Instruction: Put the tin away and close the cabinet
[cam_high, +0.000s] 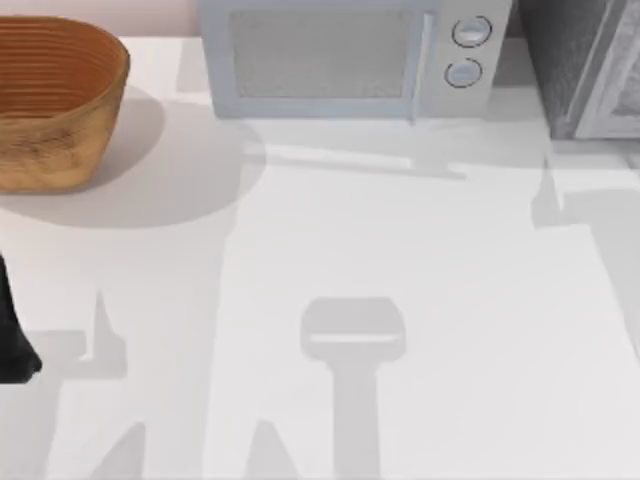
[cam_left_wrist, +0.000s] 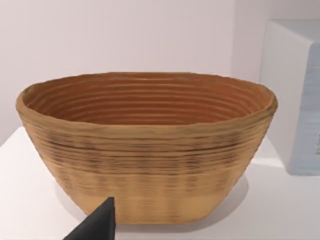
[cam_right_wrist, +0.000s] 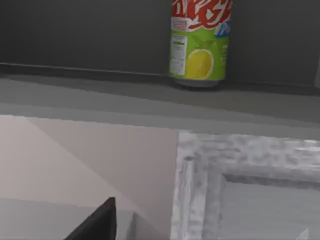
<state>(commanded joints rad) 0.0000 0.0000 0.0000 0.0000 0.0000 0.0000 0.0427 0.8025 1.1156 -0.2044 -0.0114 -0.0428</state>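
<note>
At the table's far left stood the woven basket, and near the left edge below it I had my left arm parked; its wrist camera faced the basket, with one dark fingertip in the foreground, so I could not tell how those jaws stood. The microwave sat at the back centre, its two round knobs to the right. At the far right rose the cabinet, speckled grey with a pale framed door panel. From the right wrist camera, the tin stood upright on the dark shelf inside the cabinet, free of any gripper, and one dark right fingertip showed low in the foreground; that jaw state I could not tell either. I judged the tin already stowed, and the door, apparently swung open, left to close.
</note>
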